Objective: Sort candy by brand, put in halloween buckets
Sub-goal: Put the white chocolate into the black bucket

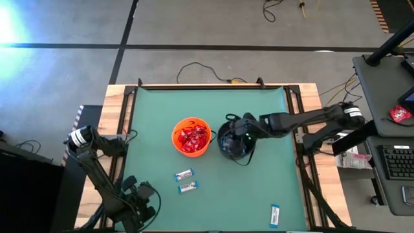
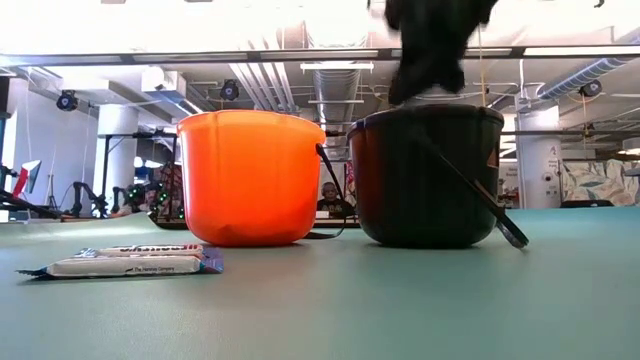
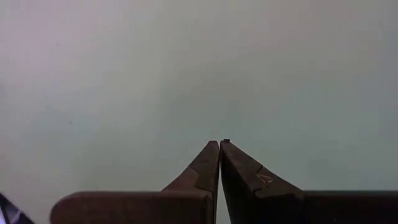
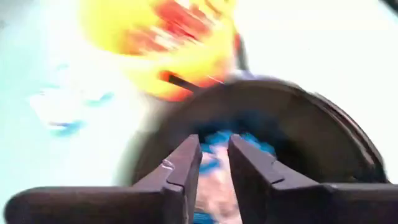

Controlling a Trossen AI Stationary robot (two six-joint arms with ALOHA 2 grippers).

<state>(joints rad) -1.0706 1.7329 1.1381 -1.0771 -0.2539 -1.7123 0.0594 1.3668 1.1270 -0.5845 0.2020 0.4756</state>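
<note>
R gripper [image 4: 213, 163]: over black bucket [image 1: 234, 144], jaws a bit apart, nothing clamped
L gripper [image 3: 219, 163]: jaws together
Hidden: bucket's blue-white candy [image 4: 217, 149] blurred

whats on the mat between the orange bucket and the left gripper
Two white-and-blue bars lie there, below the orange bucket and right of the parked left gripper, clearest in the high view.

Lighting's pretty even and bright overall. There's a strong white glare on the floor [image 1: 13, 22], far off from both arms. Table-level shot is backlit by ceiling lights [image 2: 335, 68], so the right gripper [image 2: 428, 88] is just a dark silhouette over the black bucket [image 2: 425, 180]. Right wrist shot is heavily motion-blurred; the orange bucket [image 4: 161, 43] beyond the gripper is washed-out yellow. Left wrist shot is sharp, flatly lit.
</note>
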